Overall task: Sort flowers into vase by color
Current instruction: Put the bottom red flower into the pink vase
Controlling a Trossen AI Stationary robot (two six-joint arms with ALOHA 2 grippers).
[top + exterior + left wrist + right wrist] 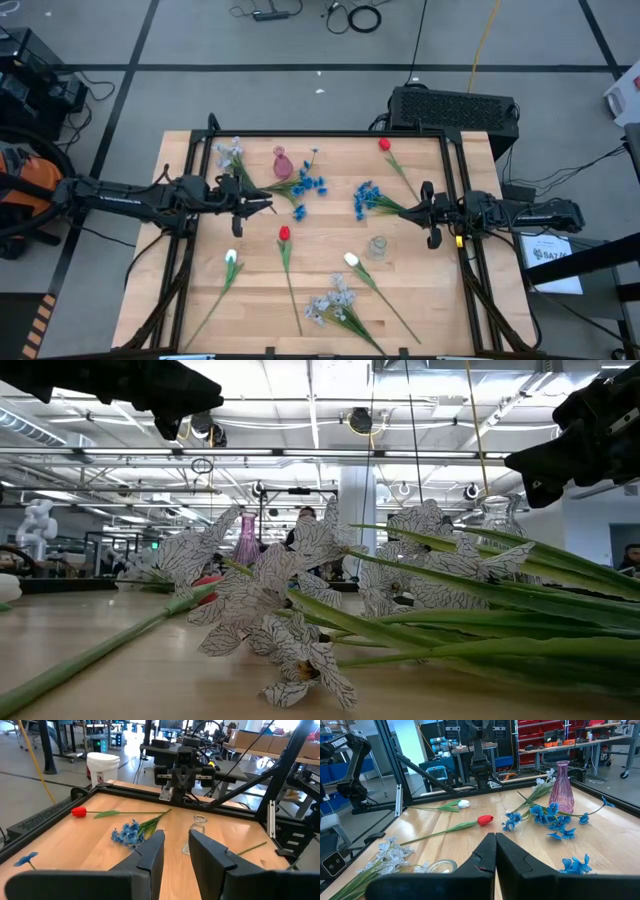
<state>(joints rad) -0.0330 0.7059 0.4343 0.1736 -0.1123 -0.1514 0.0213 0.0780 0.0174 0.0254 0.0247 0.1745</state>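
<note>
Both grippers hold nothing, left gripper (268,205) part-open, right gripper (408,210) shut; you could topple the pink vase (282,162) reaching nearby blue sprays (308,186).

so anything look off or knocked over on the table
No vase looks tipped: the pink vase and the clear glass vase both stand upright, both without flowers. All the flowers, such as the red tulip and a blue spray, lie scattered flat on the table, still unsorted.
</note>
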